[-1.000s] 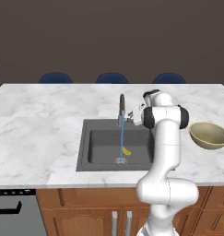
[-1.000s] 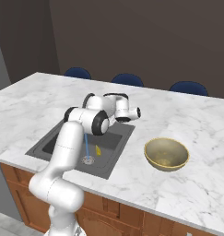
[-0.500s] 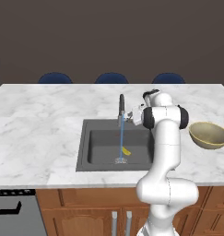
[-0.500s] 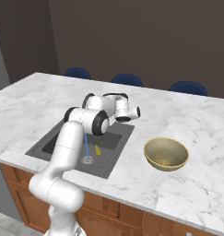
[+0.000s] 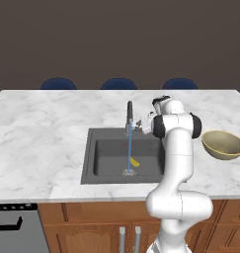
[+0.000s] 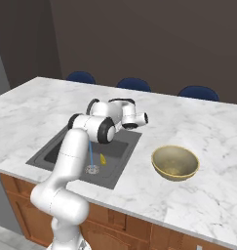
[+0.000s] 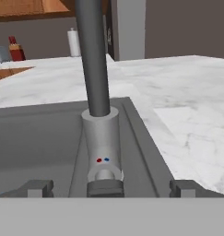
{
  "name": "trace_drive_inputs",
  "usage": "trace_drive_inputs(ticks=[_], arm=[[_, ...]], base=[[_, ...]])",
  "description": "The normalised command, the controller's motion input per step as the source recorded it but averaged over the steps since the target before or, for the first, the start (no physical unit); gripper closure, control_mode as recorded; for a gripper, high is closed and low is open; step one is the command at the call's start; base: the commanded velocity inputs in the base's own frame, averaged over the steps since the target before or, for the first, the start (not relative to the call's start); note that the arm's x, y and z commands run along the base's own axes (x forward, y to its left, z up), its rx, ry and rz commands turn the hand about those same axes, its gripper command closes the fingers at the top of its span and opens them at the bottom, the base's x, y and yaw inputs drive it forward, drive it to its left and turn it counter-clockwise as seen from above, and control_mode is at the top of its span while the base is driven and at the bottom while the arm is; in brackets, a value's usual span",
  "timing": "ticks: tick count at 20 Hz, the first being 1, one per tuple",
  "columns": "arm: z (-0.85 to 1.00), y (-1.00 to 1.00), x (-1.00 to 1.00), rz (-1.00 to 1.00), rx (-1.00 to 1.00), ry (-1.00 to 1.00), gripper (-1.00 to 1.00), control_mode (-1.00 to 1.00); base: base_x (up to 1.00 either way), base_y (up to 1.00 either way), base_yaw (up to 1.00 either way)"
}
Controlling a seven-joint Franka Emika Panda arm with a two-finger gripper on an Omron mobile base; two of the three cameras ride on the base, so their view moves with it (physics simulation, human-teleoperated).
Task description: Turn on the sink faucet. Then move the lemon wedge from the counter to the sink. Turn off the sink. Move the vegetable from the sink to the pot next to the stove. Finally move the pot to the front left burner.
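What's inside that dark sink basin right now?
Inside the sink a yellow lemon wedge lies near the round drain, with a thin water stream falling from the faucet. The robot's arm hides the basin's right edge.

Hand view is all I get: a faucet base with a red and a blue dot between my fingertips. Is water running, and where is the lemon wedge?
Observer: Yes, a thin blue stream falls from the sink faucet to the drain of the sink.
Operator: And the wedge?
Observer: The lemon wedge lies on the basin floor, just right of the stream.
Operator: Anything else on the counter near me?
Observer: A tan bowl sits on the counter to the right of the sink, apart from the arm.
Operator: My gripper?
Observer: The gripper is open, at the faucet's base, holding nothing.
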Motion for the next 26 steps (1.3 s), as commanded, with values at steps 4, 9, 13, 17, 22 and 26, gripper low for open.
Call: trace_drive_inputs(ticks=[4,9,13,17,22,26], arm=[[0.13,0.58,0.00,0.00,0.00,0.06,-1.00,-1.00],[0.18,0.59,0.00,0.00,0.00,0.05,-1.00,-1.00],[0.22,0.64,0.00,0.00,0.00,0.05,-1.00,-1.00],[0.21,0.64,0.00,0.00,0.00,0.04,-1.00,-1.00],[0.15,0.63,0.00,0.00,0.00,0.04,-1.00,-1.00],[0.03,0.23,0.00,0.00,0.00,0.00,-1.00,-1.00]], base=[[0.00,0.00,0.00],[0.00,0.00,0.00],[0.00,0.00,0.00],[0.00,0.00,0.00],[0.00,0.00,0.00],[0.00,0.00,0.00]])
